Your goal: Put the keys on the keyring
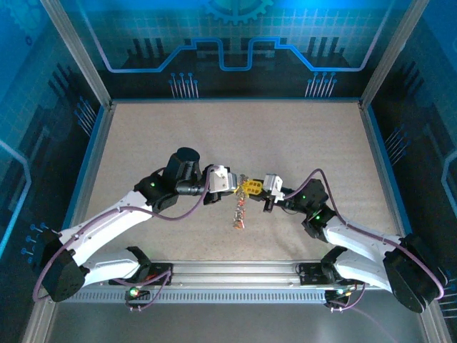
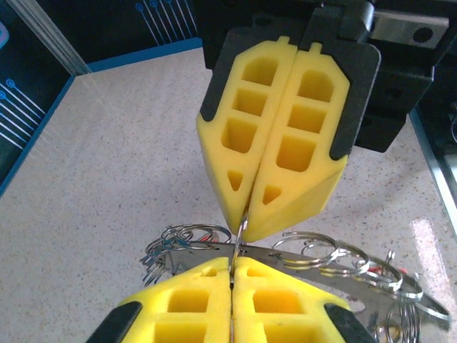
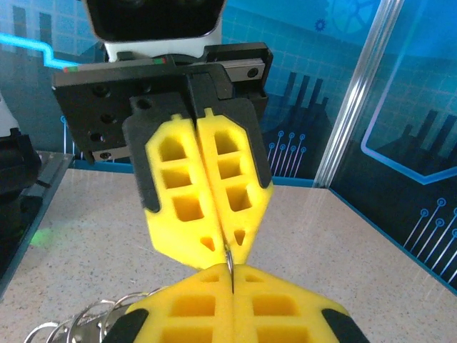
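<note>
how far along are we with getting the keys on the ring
Done: a bunch of keys and small rings already hangs below the grippers. In hand: the left gripper and right gripper meet tip to tip, both shut on the thin wire of the keyring. Left: whether any key is still to be threaded is too small to tell.

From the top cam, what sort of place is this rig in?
Likely a lab robot cell, not a home or shop floor. It is boxed in by aluminium frame posts and blue circuit-print wall panels. On the speckled tabletop, two arms are bolted to a rail.
</note>
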You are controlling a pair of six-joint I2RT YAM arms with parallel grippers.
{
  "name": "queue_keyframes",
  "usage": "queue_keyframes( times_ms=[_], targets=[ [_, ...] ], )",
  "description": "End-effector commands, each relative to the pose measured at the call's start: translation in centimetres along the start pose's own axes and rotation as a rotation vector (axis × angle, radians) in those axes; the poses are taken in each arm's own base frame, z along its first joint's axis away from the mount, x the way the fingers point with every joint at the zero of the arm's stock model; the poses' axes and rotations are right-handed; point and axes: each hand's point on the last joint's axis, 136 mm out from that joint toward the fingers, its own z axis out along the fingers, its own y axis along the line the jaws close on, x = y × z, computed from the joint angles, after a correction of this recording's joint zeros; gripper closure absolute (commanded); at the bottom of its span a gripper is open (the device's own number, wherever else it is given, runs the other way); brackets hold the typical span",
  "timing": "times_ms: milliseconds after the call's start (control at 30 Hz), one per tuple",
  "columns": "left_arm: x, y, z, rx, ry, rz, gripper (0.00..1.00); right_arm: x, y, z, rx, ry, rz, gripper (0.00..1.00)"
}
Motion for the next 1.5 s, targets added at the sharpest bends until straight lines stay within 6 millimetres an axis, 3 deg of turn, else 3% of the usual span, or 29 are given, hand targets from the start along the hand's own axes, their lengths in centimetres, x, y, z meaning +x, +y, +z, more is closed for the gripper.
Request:
queue_keyframes(
  times_ms=[0, 167, 267, 433, 633, 900, 1267, 1367, 1433, 1467],
  targets=[
    [-1.4, 1.2, -0.7, -0.032, 0.010, -0.011, 1.00, -2.1, -0.5, 0.7, -0.002, -0.011, -0.066, 1.00],
    [-1.4, 1.3, -2.0, -0.044, 0.077, 0.019, 1.00, -0.2, 0.2, 0.9, -0.072, 0.128, -0.087, 0.99],
    [-1.5, 1.7, -2.4, -0.078, 0.123, 0.057, 1.00, 0.1, 0.4, 1.2, -0.098, 0.146, -0.058, 0.90],
    [-0.7, 1.3, -2.2, -0.065, 0.254, 0.170, 1.00, 0.8, -1.1, 1.4, -0.019, 0.185, 0.000, 0.76],
    [-0.3, 1.9, -2.0, -0.067, 0.352, 0.197, 1.00, 1.3, -0.4, 1.9, -0.079, 0.222, 0.034, 0.76],
    [0.2, 2.2, -1.7, -0.052, 0.428, 0.218, 1.00, 1.0, 0.2, 2.0, -0.095, 0.194, 0.012, 0.86],
    [-0.5, 1.7, -1.7, -0.027, 0.394, 0.206, 1.00, 1.6, 0.4, 3.0, -0.096, 0.175, 0.038, 0.82],
    [-1.1, 1.3, -1.9, -0.010, 0.369, 0.219, 1.00, 0.7, 0.5, 3.0, -0.096, 0.151, 0.024, 0.87],
    [-1.7, 1.5, -2.0, -0.016, 0.352, 0.223, 1.00, 0.3, 0.7, 2.8, -0.102, 0.140, 0.012, 1.00],
    [-1.9, 1.6, -2.1, -0.024, 0.347, 0.224, 1.00, 0.1, 0.7, 2.8, -0.102, 0.134, 0.006, 1.00]
  ],
)
